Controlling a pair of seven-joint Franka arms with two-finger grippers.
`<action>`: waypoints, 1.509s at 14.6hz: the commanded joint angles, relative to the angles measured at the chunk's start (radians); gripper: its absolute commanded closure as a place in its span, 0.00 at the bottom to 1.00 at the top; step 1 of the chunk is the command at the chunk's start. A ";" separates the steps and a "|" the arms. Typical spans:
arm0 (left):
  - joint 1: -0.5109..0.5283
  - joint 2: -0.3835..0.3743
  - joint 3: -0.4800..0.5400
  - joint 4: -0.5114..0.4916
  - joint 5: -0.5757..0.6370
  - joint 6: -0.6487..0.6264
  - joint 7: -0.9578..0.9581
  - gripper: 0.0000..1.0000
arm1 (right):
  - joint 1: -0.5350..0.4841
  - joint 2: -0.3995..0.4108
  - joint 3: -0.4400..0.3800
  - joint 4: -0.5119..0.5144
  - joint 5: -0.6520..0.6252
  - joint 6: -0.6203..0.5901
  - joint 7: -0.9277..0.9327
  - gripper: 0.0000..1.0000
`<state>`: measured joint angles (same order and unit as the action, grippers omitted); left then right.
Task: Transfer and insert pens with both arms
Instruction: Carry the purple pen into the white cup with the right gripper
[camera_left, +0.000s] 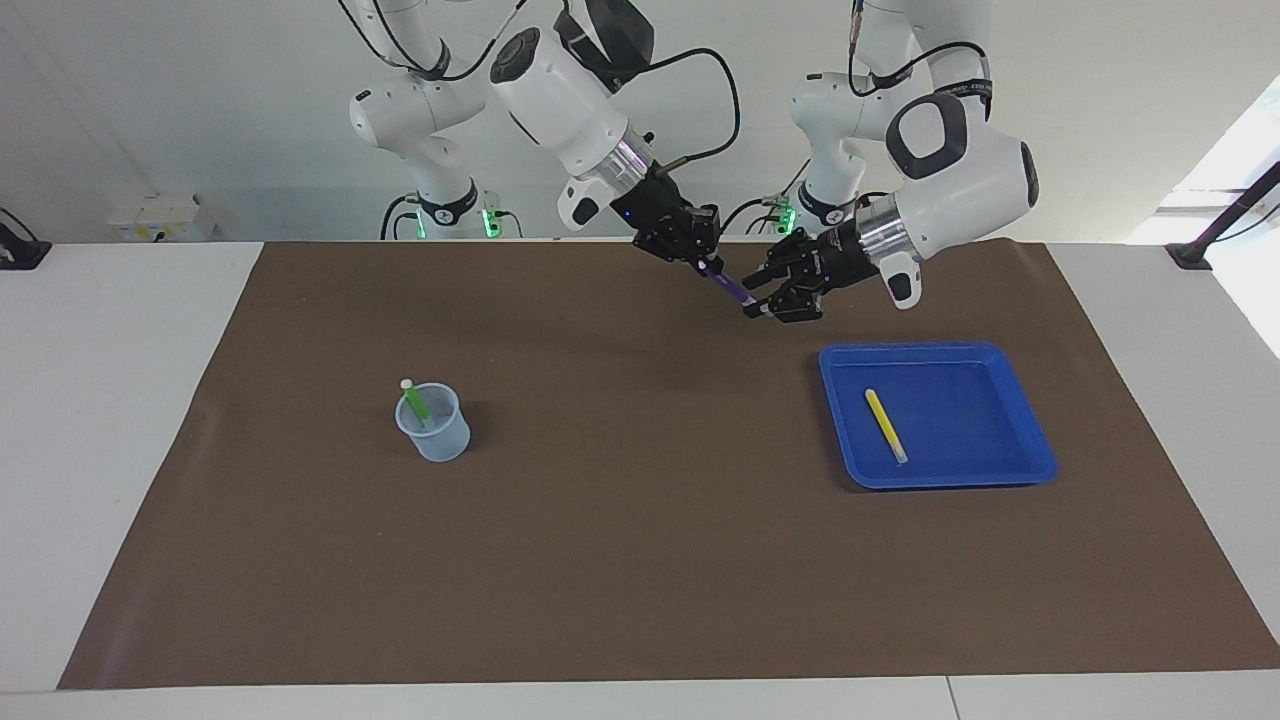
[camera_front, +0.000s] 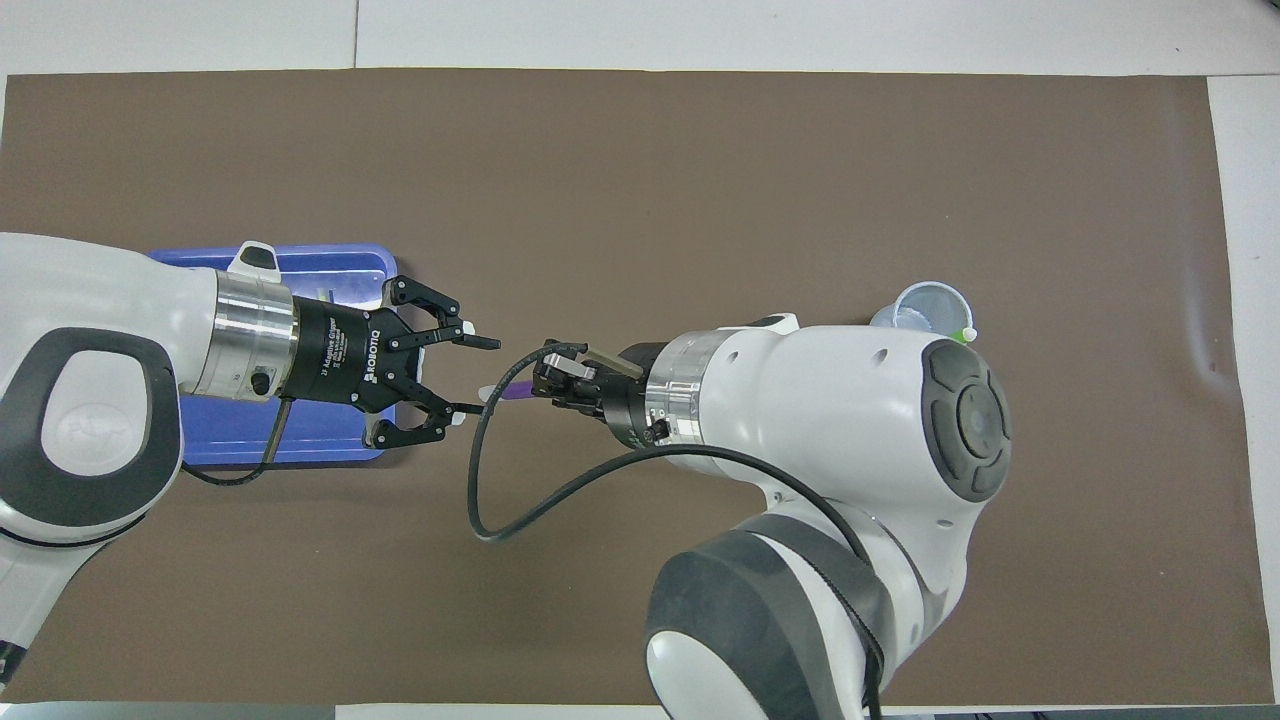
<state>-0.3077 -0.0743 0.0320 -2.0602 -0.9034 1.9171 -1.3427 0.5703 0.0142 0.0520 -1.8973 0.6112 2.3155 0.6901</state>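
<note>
Blue tray (camera_left: 1000, 475) holds 1 yellow pen (camera_left: 885, 425); the clear cup (camera_left: 434, 424) holds 1 green pen (camera_left: 414, 403). Over the brown mat (camera_left: 640, 560), the right gripper (camera_left: 700, 258) pinches the purple pen (camera_left: 732, 286). The left gripper (camera_left: 768, 295) is wide open around its pale tip.

I see a white table (camera_left: 120, 450) with a brown mat (camera_left: 640, 560) spread across most of it. Two things sit directly on the mat. A blue tray (camera_left: 1030, 465) lies toward the left arm's end, just below the spread fingers (camera_left: 758, 278) of the left gripper (camera_left: 760, 292), and it carries a yellow pen (camera_left: 885, 426). A clear cup (camera_left: 437, 432) stands toward the right arm's end, well apart from the right gripper (camera_left: 705, 262) fingers, with a green pen (camera_left: 414, 403) leaning inside it.
</note>
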 joint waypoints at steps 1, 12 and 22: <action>-0.001 -0.032 0.009 -0.024 -0.017 0.019 -0.001 0.00 | -0.126 0.019 -0.001 0.128 -0.115 -0.248 -0.148 1.00; 0.055 -0.024 0.017 -0.012 0.138 0.008 0.358 0.00 | -0.438 0.073 -0.001 0.192 -0.556 -0.478 -1.006 1.00; 0.039 -0.002 0.013 -0.005 0.550 0.013 0.923 0.00 | -0.492 0.036 -0.003 0.018 -0.582 -0.332 -1.104 1.00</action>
<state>-0.2579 -0.0788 0.0416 -2.0597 -0.4583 1.9276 -0.5277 0.0958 0.0889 0.0355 -1.8109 0.0505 1.9366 -0.3950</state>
